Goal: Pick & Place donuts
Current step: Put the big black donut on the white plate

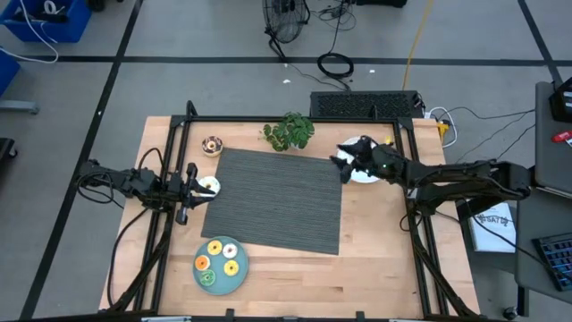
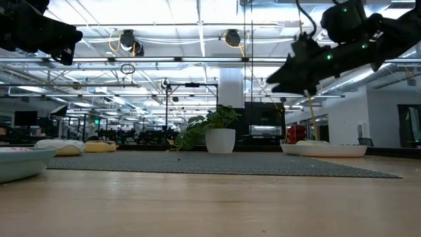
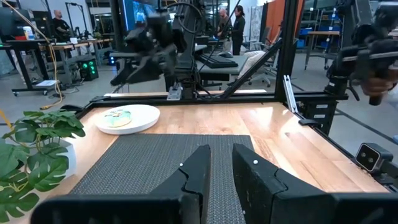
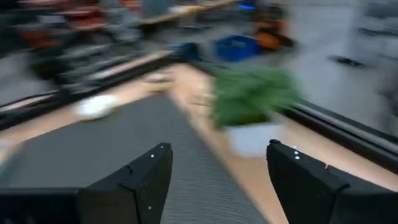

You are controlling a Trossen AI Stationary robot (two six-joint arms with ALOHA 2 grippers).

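A wide workshop floor with cables and a fan surrounds our wooden tabletop (image 1: 375, 259), which carries a dark ribbed mat (image 1: 277, 199) across its middle, likely as the working zone between plates. Five donuts (image 1: 220, 256) sit gathered on the teal plate (image 1: 207, 281) at the near edge, suggesting it is where they get collected. One more donut (image 3: 117, 116) rests on the white plate (image 1: 365, 175) at the right, and a pale one (image 1: 208, 184) lies just beside the left pincer (image 1: 191, 191). Another donut sits near the potted plant (image 1: 288, 131). Our left pincer is raised at the mat's left edge, fingers nearly together and empty. Our right pincer (image 1: 344, 166) hovers over the white plate's edge, spread wide and holding nothing, probably placed for a pick.
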